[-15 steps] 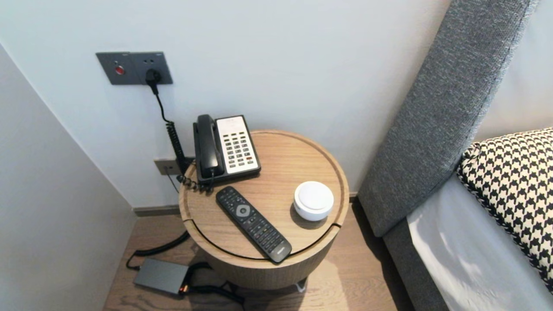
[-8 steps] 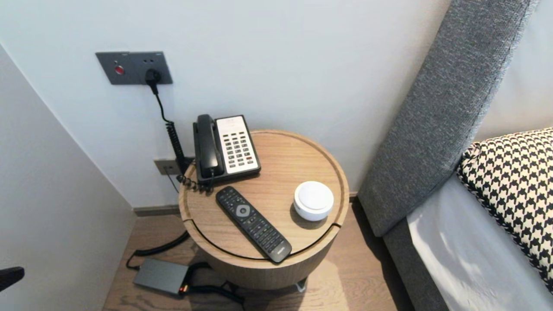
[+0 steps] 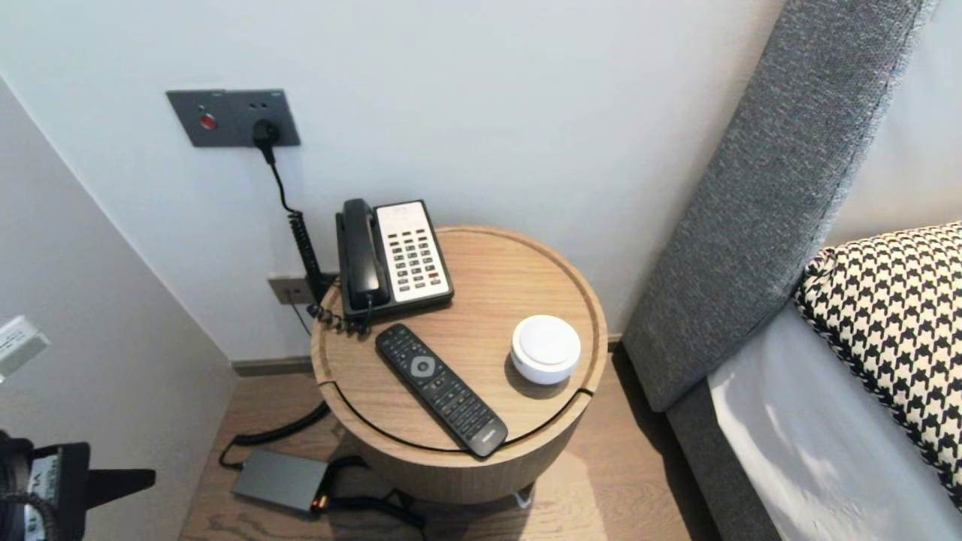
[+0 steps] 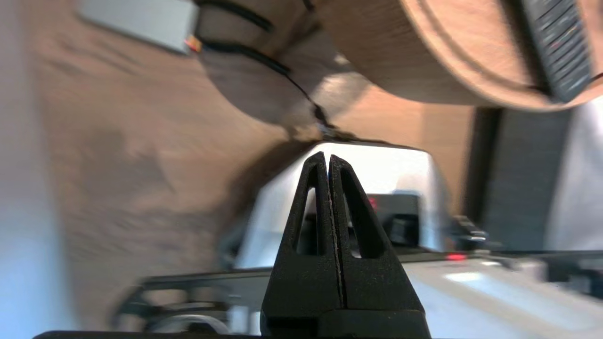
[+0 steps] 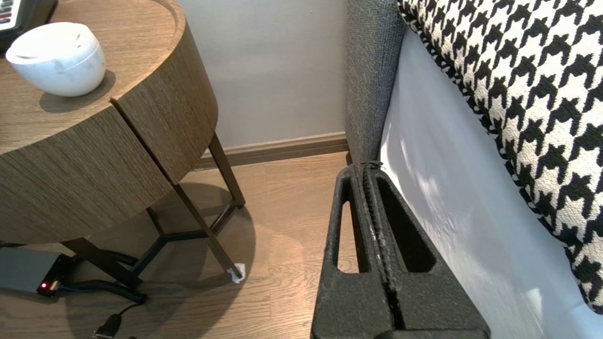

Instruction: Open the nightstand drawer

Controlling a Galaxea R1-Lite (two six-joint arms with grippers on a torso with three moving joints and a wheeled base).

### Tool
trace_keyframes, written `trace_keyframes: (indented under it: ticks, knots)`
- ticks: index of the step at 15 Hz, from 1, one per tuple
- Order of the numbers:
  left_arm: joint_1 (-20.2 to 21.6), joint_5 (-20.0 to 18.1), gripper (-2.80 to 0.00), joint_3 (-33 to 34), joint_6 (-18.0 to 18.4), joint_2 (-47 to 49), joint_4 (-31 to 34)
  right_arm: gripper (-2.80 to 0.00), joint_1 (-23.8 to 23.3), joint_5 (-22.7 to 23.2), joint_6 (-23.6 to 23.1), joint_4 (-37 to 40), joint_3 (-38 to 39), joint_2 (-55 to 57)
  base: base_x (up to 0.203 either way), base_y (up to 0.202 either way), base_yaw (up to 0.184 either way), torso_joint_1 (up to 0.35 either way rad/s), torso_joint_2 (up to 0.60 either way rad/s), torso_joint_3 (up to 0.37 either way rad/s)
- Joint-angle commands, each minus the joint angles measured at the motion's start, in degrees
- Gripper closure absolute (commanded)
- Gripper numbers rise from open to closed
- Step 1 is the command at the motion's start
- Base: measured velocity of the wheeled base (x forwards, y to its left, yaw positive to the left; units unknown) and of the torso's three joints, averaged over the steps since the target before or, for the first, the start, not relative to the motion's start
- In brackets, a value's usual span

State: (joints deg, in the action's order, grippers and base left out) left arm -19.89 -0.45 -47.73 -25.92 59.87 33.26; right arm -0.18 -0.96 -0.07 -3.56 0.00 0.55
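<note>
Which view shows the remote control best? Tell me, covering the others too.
The head view: the whole remote control lies on the round table. The left wrist view catches only one end; the right wrist view misses it.

On table [image 3: 503, 278], telephone [image 3: 394, 255] rear left, remote [image 3: 440, 389] before it, small device [image 3: 546, 349] at right, bed [image 3: 812, 443] further right

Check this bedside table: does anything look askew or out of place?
The remote lies diagonally, its near end at the round table's front rim. The phone and white round device sit normally; nothing spilled.
</note>
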Motion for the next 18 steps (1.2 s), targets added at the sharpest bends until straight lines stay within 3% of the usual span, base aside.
trace_keyframes:
  ticks: [1,8,13,18]
  knots:
    - [-4.1,0.3,0.00,-2.2,-4.5,6.8,-0.9,0.00,0.0,0.0,0.0,0.0,1.6,0.1,0.000,0.000,0.000,0.000,0.00,0.000]
    - [-12.2,3.6,0.00,-2.0,-11.6,17.7,-13.6,0.00,0.0,0.0,0.0,0.0,1.6,0.0,0.000,0.000,0.000,0.000,0.00,0.000]
    - [-16.6,7.2,0.00,-2.2,-12.5,24.1,-19.3,0.00,0.0,0.0,0.0,0.0,1.6,0.0,0.000,0.000,0.000,0.000,0.00,0.000]
    - [-21.2,13.8,0.00,-3.0,-14.5,30.7,-24.7,0.00,0.0,0.0,0.0,0.0,1.6,0.1,0.000,0.000,0.000,0.000,0.00,0.000]
